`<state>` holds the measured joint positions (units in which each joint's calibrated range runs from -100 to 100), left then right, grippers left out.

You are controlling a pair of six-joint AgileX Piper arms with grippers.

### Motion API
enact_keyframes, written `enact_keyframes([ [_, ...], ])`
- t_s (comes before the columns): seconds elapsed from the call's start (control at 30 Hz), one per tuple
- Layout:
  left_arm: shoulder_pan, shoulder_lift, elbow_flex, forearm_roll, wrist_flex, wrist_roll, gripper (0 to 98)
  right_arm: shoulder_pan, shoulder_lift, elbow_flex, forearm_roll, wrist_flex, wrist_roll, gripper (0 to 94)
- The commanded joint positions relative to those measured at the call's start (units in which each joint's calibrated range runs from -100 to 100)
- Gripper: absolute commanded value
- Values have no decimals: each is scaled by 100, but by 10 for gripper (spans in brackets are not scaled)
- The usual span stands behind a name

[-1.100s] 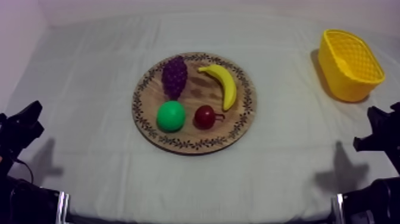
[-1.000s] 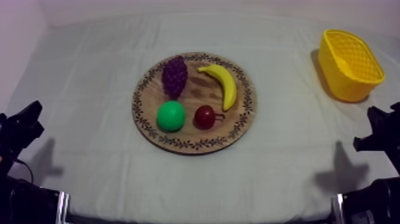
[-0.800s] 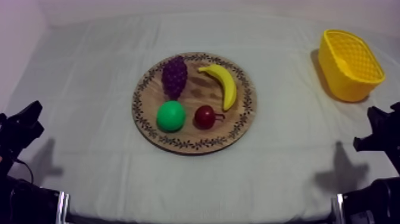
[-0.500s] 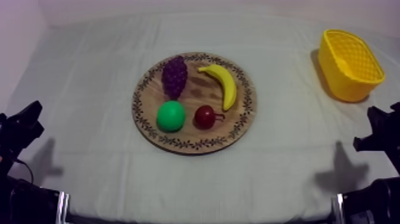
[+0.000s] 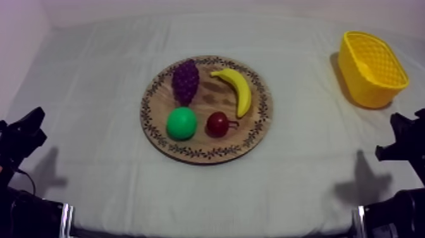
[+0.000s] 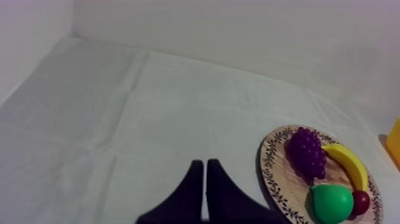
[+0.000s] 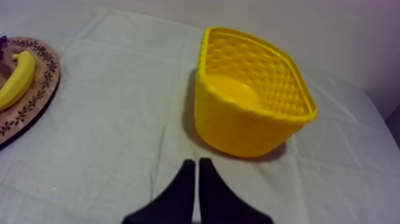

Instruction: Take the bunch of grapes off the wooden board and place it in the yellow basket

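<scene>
Underneath everything, a grey-white cloth-covered surface [image 5: 95, 95]. At its middle, a round wooden board [image 5: 201, 144] with a patterned rim, laid flat as a resting place for four toy fruits, seemingly within reach of either arm. Well apart at the right edge, an empty yellow basket [image 5: 367, 88] with latticed walls, standing upright, mouth upward, ready for a drop.

Low at the near corners, both arms at rest, well clear of board and basket. Left end effector [image 6: 205, 162]: black fingers pressed together into a narrow wedge, pinching nothing, aimed past the board's left side. Right end effector [image 7: 197, 161]: likewise pressed together on nothing, pointing toward the basket ahead.

On the board's far right, a curved yellow toy banana [image 5: 237, 88]. At the far left, the purple bunch of grapes [image 5: 185, 81], lying on the wood, apart from the banana and uncovered from above, so open to a grasp. Just nearer than the grapes, a round green fruit [image 5: 181, 123]. Smallest, a small red fruit [image 5: 217, 124] beside the green one.

Judging from this layout: task not yet begun; probably work for the right arm, given the basket on that side.
</scene>
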<state>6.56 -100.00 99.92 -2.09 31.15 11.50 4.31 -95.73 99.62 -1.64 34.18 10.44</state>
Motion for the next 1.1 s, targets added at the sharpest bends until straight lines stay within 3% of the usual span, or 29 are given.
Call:
enact_keyframes([
  [0.0, -1, 0, -4, 1, -3, 0, 1, -1, -2, 5, 1, 1, -1, 3],
  [0.23, -1, 0, -4, 1, -3, 0, 1, -2, -2, 5, 1, 1, 53, 13],
  [0.47, -1, 0, -4, 1, -3, 0, 1, -65, -2, 2, 27, -29, -140, 7],
  [0.83, -1, 0, -4, 1, -3, 0, 1, -683, 807, -532, 488, -357, -326, 7],
  [1.07, -1, 0, -4, 1, -3, 0, 1, -1210, 1917, -1570, 612, -481, -355, 7],
])
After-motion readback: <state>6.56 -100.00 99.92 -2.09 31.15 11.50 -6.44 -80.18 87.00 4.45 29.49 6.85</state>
